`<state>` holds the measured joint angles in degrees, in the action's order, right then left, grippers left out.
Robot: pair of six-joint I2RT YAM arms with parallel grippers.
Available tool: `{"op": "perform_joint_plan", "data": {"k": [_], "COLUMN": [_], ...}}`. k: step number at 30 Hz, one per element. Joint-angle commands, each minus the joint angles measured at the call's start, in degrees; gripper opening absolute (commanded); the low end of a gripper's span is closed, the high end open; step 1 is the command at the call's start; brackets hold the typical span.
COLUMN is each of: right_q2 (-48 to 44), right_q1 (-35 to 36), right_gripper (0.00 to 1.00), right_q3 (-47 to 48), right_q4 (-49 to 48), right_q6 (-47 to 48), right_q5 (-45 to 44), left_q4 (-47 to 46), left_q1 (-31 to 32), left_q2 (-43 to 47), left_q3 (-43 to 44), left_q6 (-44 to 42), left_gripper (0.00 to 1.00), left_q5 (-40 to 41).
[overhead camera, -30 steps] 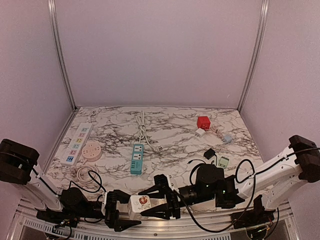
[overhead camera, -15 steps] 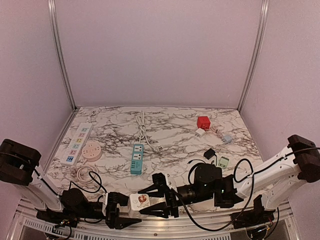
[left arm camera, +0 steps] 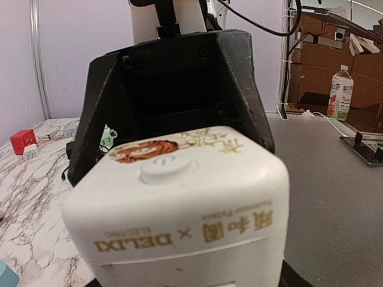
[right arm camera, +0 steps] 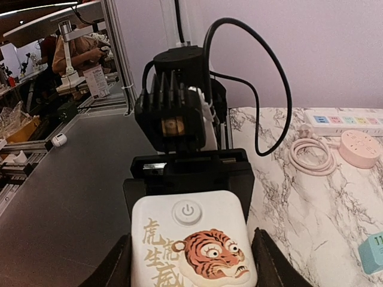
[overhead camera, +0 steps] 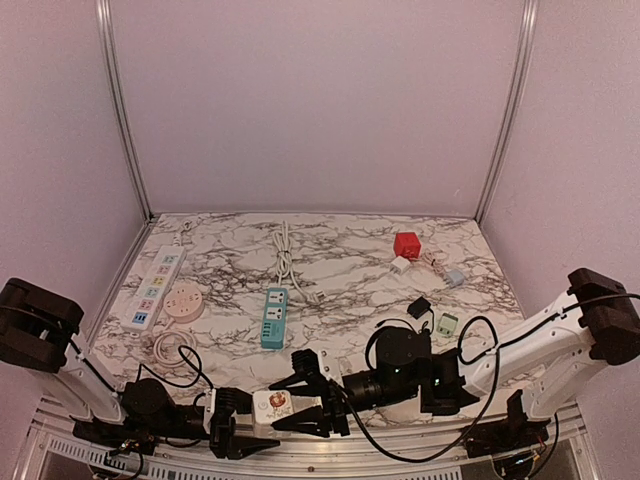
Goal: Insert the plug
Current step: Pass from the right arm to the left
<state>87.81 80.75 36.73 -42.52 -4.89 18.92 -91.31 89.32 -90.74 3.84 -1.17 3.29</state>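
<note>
The plug is a white cube adapter (overhead camera: 277,404) with a tiger print and a power button, held just above the table's near edge; its pins are hidden. My left gripper (overhead camera: 240,418) is still part open around its left end. From the right, my right gripper (overhead camera: 306,400) is shut on the other end. In the right wrist view the cube (right arm camera: 190,239) sits between my black fingers (right arm camera: 115,268), with the left gripper's body (right arm camera: 187,173) right behind it. In the left wrist view the cube (left arm camera: 179,197) fills the foreground and hides my own fingers, and the right gripper's fingers (left arm camera: 245,89) straddle its far end.
Farther back lie a teal power strip (overhead camera: 274,317), a white multi-colour strip (overhead camera: 155,287), a pink round socket (overhead camera: 184,300) and a coiled white cord (overhead camera: 170,348). A loose white cable (overhead camera: 285,255), a red cube (overhead camera: 406,244), a black adapter (overhead camera: 419,306) and a green adapter (overhead camera: 447,323) lie right of centre.
My left gripper's jaws, wider apart a second ago, have partly closed around the cube. The right arm has carried the cube slightly left toward the left gripper.
</note>
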Motion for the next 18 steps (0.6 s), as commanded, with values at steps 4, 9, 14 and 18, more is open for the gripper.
{"op": "perform_joint_plan", "data": {"k": [4,9,14,18], "right_q2": [0.6,0.7,0.8,0.8], "right_q1": [1.3,1.3,1.4,1.4], "right_gripper": [0.01,0.01,0.01,0.02], "right_q3": [2.9,3.2,3.3,3.4], "right_q4": [-0.7,-0.3,-0.1,0.2], "right_q6": [1.6,1.7,1.9,2.0], "right_q5": [3.6,3.9,4.1,4.4], "left_q4": [-8.1,-8.3,-9.0,-9.0], "left_q1": [0.0,0.0,0.0,0.0], "left_q2": [-0.3,-0.4,-0.8,-0.7], "left_q3": [0.9,0.9,0.7,0.7], "left_q6": [0.6,0.7,0.7,0.7], "left_gripper": [0.62,0.7,0.71,0.52], "left_q5": [0.1,0.2,0.2,0.3]}}
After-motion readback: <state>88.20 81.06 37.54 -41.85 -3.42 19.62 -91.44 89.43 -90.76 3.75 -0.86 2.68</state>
